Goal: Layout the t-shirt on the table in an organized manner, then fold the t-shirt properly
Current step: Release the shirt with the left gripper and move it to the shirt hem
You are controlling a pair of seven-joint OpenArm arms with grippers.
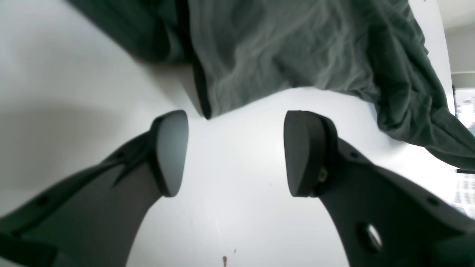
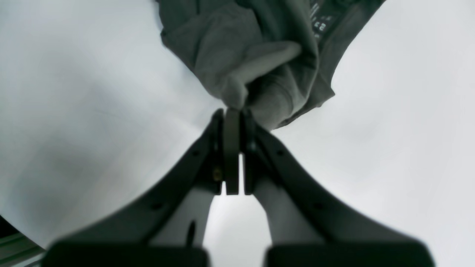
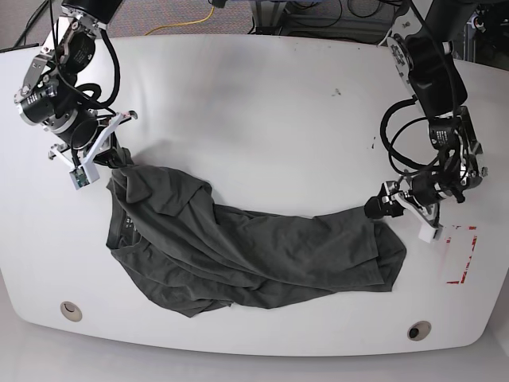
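The left end effector [image 1: 235, 152] fills the near field of its wrist view, its two pads [image 1: 171, 152] spread wide with only bare white surface [image 1: 237, 222] between them; it has hold of nothing. Just ahead of it lies a hem edge of the t-shirt [image 1: 282, 55], with a dark folded corner reaching nearly to the gap.

The right end effector [image 2: 233, 115] is clamped tight on a bunched fold of the t-shirt [image 2: 237, 66], likely near the collar, since a printed label shows just beyond, though that view is soft.

In the base view the t-shirt [image 3: 238, 247] lies crumpled in a long band running from the right end effector [image 3: 111, 163] across to the left end effector [image 3: 380, 207].

To spread it well, the free end effector should probably take the hem corner just ahead of it, gripping one layer cleanly, then both should draw apart to pull the cloth taut and flat.

Room is generous behind both end effectors; the surface edge [image 3: 238, 350] runs close past the cloth on the near side, and the red tape rectangle [image 3: 465, 255] sits just beside the left end effector
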